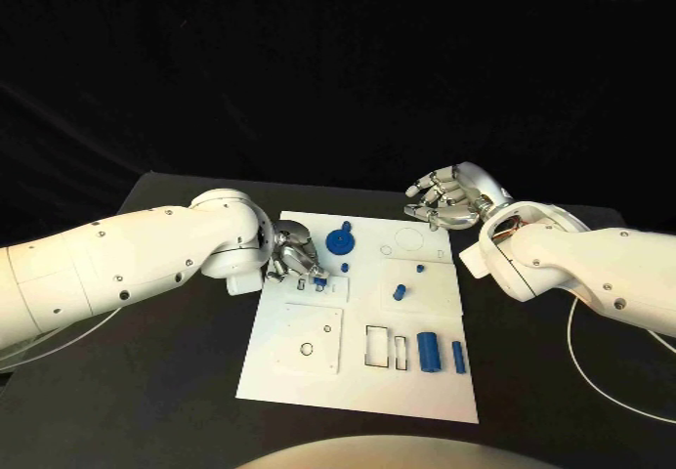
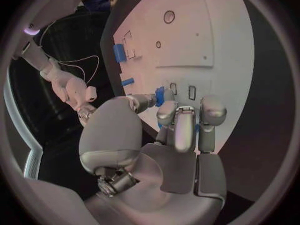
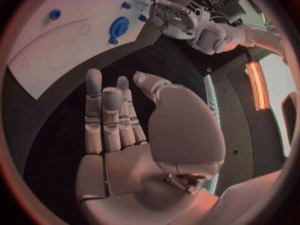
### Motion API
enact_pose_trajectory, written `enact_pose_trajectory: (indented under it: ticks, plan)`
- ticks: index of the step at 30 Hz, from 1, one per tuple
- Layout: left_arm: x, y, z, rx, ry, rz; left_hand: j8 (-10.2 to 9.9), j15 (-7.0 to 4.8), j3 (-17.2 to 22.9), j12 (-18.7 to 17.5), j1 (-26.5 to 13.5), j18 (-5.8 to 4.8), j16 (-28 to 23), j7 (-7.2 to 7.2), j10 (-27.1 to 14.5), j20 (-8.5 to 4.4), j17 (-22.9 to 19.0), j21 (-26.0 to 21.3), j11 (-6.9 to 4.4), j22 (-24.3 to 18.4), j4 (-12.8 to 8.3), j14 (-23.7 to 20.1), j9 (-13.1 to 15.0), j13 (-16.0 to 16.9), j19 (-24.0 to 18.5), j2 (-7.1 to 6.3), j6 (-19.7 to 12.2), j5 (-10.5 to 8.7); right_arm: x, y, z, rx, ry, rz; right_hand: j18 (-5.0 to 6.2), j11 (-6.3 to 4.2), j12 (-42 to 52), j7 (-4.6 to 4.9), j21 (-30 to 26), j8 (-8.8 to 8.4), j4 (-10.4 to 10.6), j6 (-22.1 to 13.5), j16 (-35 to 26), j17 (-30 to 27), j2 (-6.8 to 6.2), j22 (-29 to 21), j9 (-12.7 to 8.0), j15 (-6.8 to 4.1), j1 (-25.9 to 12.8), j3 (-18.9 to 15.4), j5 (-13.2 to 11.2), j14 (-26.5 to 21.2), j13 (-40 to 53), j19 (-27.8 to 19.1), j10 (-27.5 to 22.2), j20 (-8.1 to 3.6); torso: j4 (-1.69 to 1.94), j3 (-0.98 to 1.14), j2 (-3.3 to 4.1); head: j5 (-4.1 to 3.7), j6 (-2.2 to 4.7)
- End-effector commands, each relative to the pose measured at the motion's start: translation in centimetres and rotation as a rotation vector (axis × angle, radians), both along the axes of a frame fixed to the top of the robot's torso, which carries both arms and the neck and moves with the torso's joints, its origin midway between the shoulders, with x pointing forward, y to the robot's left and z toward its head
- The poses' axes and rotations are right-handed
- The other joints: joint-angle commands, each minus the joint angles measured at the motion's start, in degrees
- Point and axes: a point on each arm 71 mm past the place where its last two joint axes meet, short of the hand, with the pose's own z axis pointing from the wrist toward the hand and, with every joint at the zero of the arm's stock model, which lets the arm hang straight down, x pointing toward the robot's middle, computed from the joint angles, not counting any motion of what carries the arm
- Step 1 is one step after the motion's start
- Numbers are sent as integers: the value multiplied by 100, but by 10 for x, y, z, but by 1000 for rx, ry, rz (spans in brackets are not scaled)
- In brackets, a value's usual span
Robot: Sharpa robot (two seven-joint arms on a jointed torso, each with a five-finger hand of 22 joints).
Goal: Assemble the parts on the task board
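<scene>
The white task board [image 1: 359, 391] lies in the middle of the black table. My left hand [image 1: 295, 256] is low over the board's left side, where thumb and fingers [image 2: 167, 111] pinch a small blue part [image 2: 160, 95] beside two small rectangular slots [image 2: 192, 92]. A round blue part [image 1: 340, 240] stands just right of that hand. My right hand [image 1: 448, 198] hovers past the board's far right corner, fingers [image 3: 103, 116] stretched out and holding nothing. Two blue cylinders [image 1: 428, 351] lie near the board's front right.
Small blue pieces [image 1: 401, 290] stand mid-board, and another blue piece [image 1: 421, 267] sits behind them. A raised square plate with a small ring [image 1: 309, 347] takes up the front left. Black table [image 1: 549, 391] surrounds the board on all sides.
</scene>
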Motion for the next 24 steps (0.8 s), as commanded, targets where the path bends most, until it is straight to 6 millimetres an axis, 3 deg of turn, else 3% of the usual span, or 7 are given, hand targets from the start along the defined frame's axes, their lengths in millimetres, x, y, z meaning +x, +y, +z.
enact_pose_trajectory:
  ticks: [1, 24]
  plan:
    - [2, -2, 2, 22, -93, -6, 23, -46, 1284, 17, -29, -50, 18, -9, 42, -3, 6, 25, -12, 11, -1288, 192, 12, 14, 50, -16, 61, 47, 0, 1, 0, -4, -8, 13, 21, 24, -96, 35, -45, -43, 31, -28, -66, -25, -17, -25, -17, 39, 44, -16, 33, 7, -106, 57, -15, 3, -2, -3, -5, 2, -1]
    - [-2, -6, -8, 96, -109, -50, 29, -64, 1273, 86, -91, -75, 19, -34, 150, -22, 8, 95, -35, 150, -1312, 194, 37, 127, 134, -48, 129, 293, -5, 5, 1, 10, -8, 26, 22, 51, -362, 55, -157, -69, 45, -8, -296, -176, -33, -103, -56, 60, 20, -45, 28, -33, -435, 85, 46, 24, 2, -5, 8, 1, -26]
